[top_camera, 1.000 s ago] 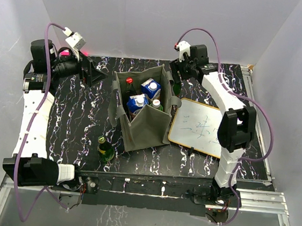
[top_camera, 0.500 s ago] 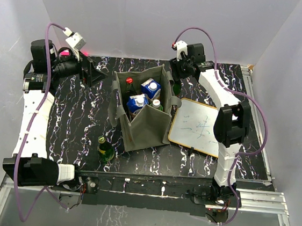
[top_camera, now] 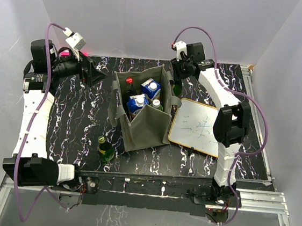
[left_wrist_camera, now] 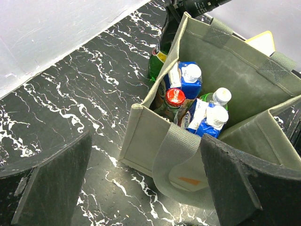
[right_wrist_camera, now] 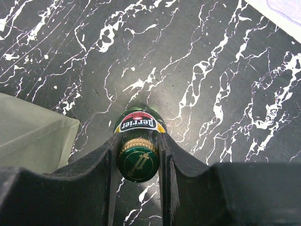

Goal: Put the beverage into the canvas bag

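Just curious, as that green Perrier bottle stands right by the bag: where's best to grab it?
By the narrow neck under the cap, coming in at a slant from above. The green bottle stands upright, and the canvas bag crowds its body on one side. The right hand clasps that neck from both sides.

One canvas bag [top_camera: 149,128]; four bottles [top_camera: 104,149]; two cartons [top_camera: 151,87]; one whiteboard [top_camera: 201,126].

Bright, even light, soft faint shadows, all views fairly sharp.
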Robot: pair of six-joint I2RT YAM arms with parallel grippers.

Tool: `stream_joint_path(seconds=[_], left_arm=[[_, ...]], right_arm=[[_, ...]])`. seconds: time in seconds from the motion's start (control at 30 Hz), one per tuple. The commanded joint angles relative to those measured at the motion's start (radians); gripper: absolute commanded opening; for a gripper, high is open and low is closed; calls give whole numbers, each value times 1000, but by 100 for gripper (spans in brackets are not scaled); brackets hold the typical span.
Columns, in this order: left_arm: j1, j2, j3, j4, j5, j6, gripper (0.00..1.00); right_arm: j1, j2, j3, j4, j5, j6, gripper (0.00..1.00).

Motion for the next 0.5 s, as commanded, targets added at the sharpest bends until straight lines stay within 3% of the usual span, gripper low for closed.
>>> stream_joint_path(seconds=[0.0,0.47], left_arm=[[5,-21,-6,7,14,-1,97],[5,-34,-31,60,-5,-82,95]], right_arm=[[3,-70,118,80,38,2,8],[2,-296,186,68,72,2,8]])
